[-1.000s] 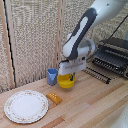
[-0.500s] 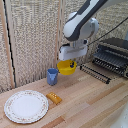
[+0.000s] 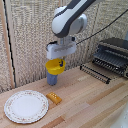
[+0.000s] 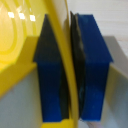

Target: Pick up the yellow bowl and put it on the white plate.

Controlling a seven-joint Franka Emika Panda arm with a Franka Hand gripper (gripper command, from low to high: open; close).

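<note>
The yellow vessel [image 3: 54,66] looks like smooth glossy plastic, you can see light spots shining off it up close [image 4: 20,30]. Gripper [image 3: 60,63] fingers [image 4: 92,70] are matt dark-blue, kinda rubbery or plastic, and its head is smooth white plastic. Table [image 3: 95,102] is pale wood with visible grain. White plating [image 3: 26,105] seems glazed ceramic. The rack thing [image 3: 112,56] looks like dark metal.

Exterior view: frontal, wide. Wrist view: close on jaws.
</note>
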